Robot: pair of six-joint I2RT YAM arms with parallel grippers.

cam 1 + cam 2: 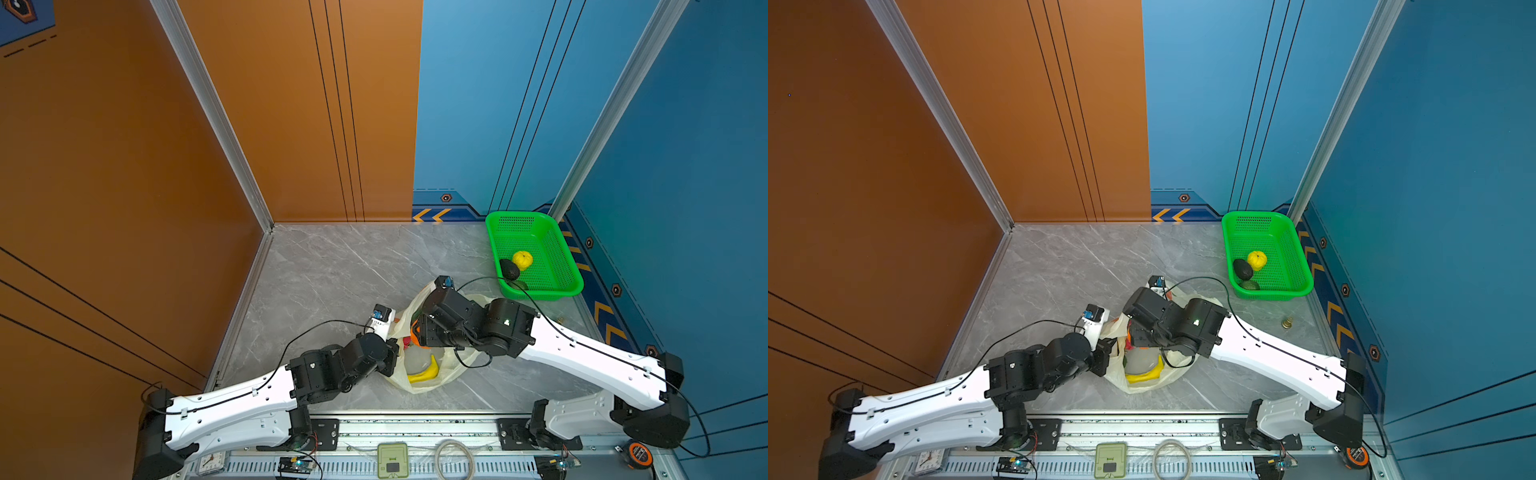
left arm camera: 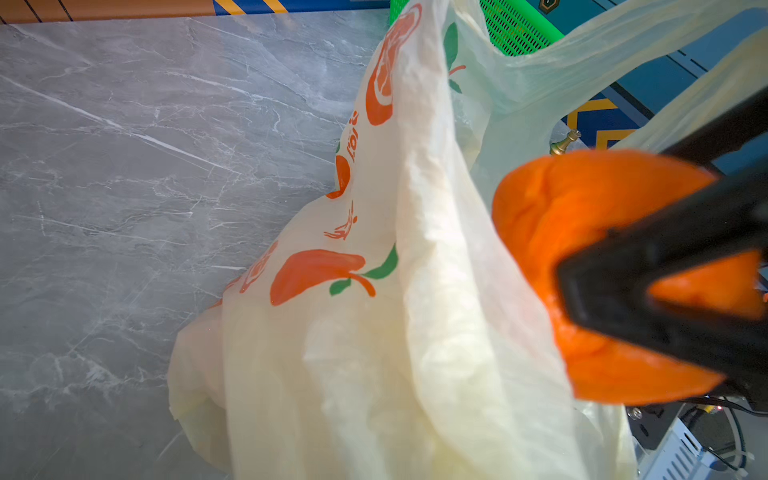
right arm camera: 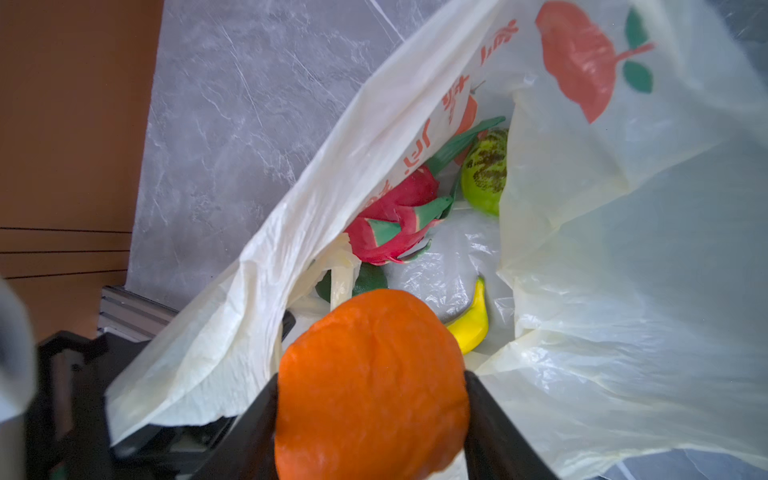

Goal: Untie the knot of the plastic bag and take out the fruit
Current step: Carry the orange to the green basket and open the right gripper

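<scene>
- Between the jaws of the right gripper (image 3: 372, 384) sits the orange (image 3: 365, 340), clamped on both flanks, just above the open mouth of the plastic bag (image 3: 623, 249).
- Round and a little lumpy, that orange has no real long axis. The jaws span its width, so there is nothing to line up.
- No knot to be seen: the mouth gapes upward and toward the right arm, handle loops (image 2: 602, 54) hanging loose.
- Down on the bag floor are a dragon fruit (image 3: 395, 220), a bumpy green fruit (image 3: 484, 174) and a banana (image 1: 424, 372), which lies flat and crosswise in both top views.
- The left gripper (image 1: 1111, 353) looks pinched tight on the bag's near rim, holding that wall up.
- My read: lift the orange straight up, clear of the thin film, before swinging right. A snag would drag the bag along.
- The likely landing spot is the green basket (image 1: 536, 224), off to the right, with a yellow citrus (image 1: 522, 260) and a dark avocado (image 1: 509, 269) already inside.
</scene>
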